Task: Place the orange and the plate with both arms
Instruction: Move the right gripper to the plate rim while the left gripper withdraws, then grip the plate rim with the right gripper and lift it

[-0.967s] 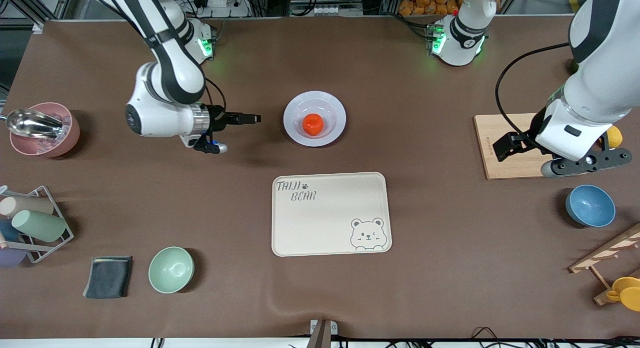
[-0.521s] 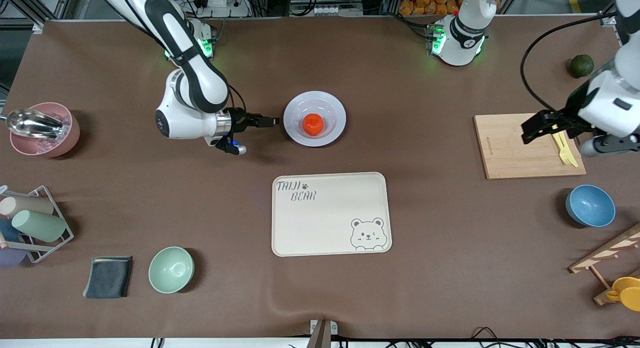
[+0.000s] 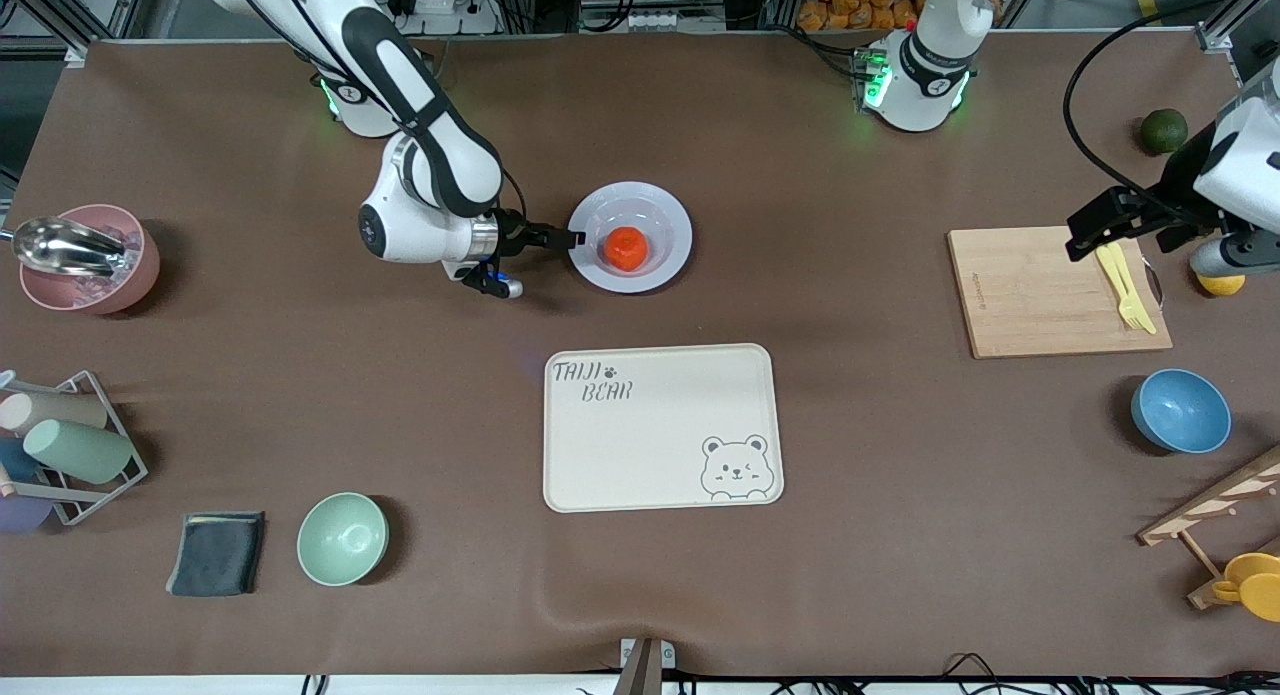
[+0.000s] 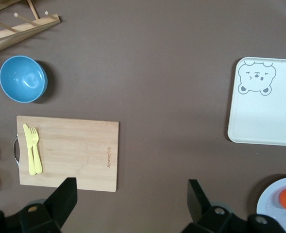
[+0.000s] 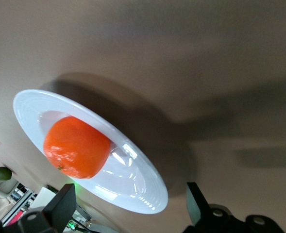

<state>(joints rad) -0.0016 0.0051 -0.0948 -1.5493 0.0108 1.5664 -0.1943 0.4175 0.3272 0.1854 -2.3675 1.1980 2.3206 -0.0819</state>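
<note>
right gripper at the plate's rim, orange already loaded

the small round bright red-orange orange [image 3: 626, 248] sits in the well of the round, shallow, glossy pale white-lavender plate [image 3: 673, 215], which rests on the brown table [image 3: 800, 535] farther from the front camera than the cream rectangular bear-print tray [image 3: 660, 427]. judged from how things lie, the orange part of the job looks done: the fruit is on the plate. what seems left is moving the loaded plate, most likely onto the tray, which holds nothing.

the right gripper [image 3: 572, 239] is tilted about halfway over at the plate's edge toward the right arm's end of the table. in the right wrist view its two dark fingers [image 5: 60, 206] stand spread wide, with the plate and orange [image 5: 76, 146] in the gap ahead of them; nothing is pinched. whether a finger already touches the rim cannot be told. a grip on the thin rim looks like the next need, and a tilted lift could let the round fruit roll.

the left gripper [image 3: 1096, 221] hangs over the light wooden cutting board [image 3: 1030, 295] toward the left arm's end of the table, where a yellow plastic fork and knife [image 3: 1124, 284] lie. its fingers [image 4: 62, 199] are likewise spread and hold nothing; this arm appears to wait.
</note>
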